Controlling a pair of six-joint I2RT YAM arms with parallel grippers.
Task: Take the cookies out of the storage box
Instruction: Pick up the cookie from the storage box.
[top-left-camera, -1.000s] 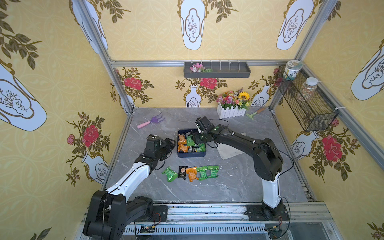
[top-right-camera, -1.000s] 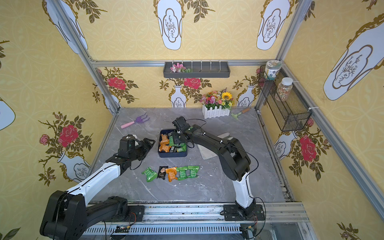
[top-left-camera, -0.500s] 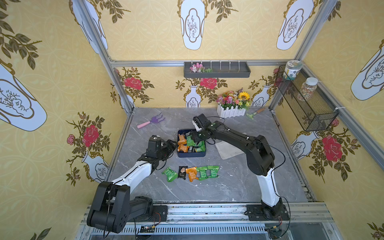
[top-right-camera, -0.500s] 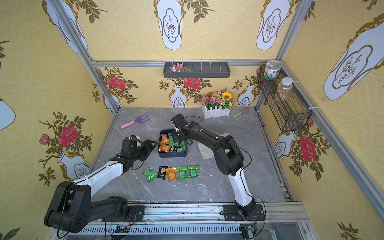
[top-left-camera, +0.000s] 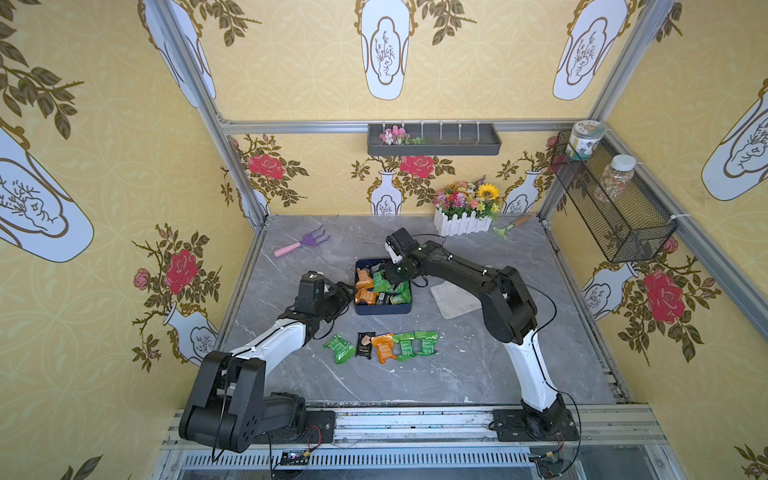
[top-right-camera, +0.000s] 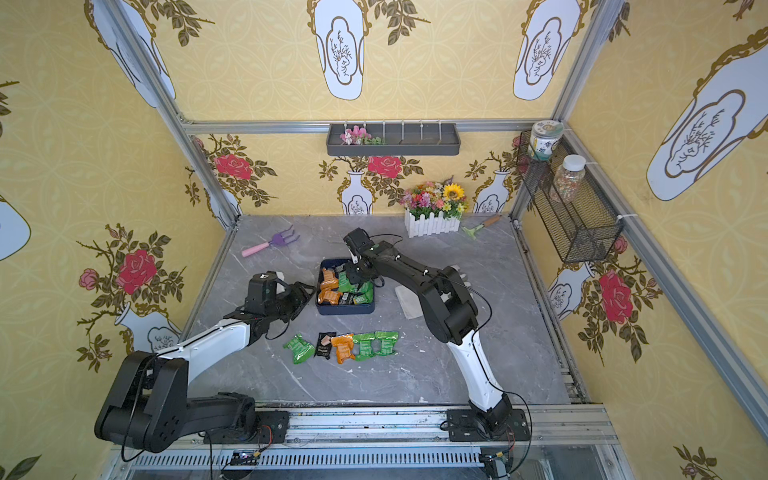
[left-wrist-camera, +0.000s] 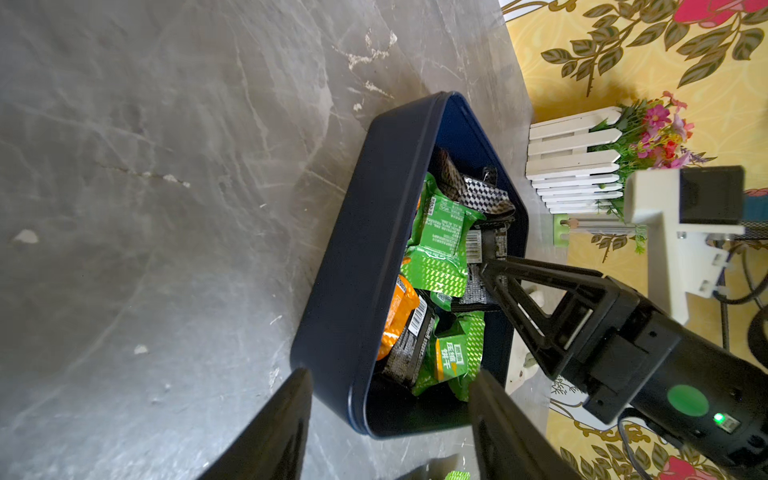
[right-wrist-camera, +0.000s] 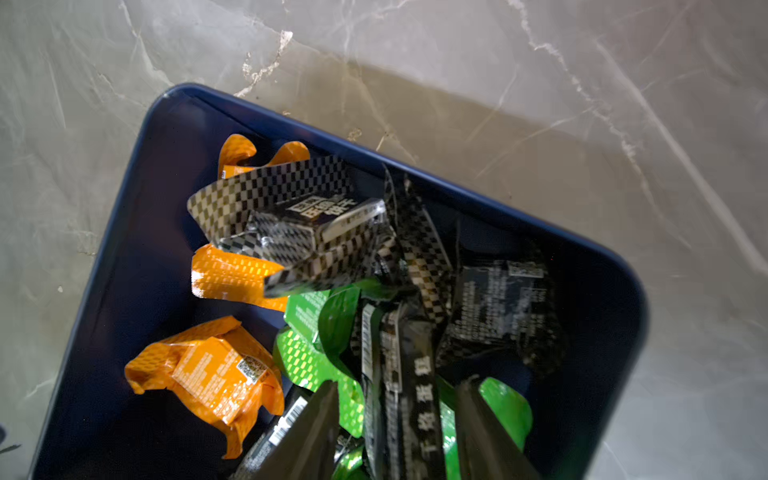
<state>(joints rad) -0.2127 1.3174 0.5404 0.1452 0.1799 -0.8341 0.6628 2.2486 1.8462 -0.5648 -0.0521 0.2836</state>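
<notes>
Marble table (right-wrist-camera: 540, 83), cookie (right-wrist-camera: 417, 365) inside right gripper (right-wrist-camera: 397, 382), wrist view

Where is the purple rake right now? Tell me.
In a top view the purple rake lies flat on the grey table, near its far left corner, beyond the storage box and apart from it.

- Green packet (left-wrist-camera: 451, 359) in the storage box (left-wrist-camera: 353, 249): Chinese characters "压缩饼干" on an orange panel.
- Black chequered packet (right-wrist-camera: 320, 210): white characters, apparently the same "压缩饼干".
- Orange packet (right-wrist-camera: 216, 374): a QR code and fine print, too small to read.
- Several packets carry barcodes, their digits illegible.
</notes>
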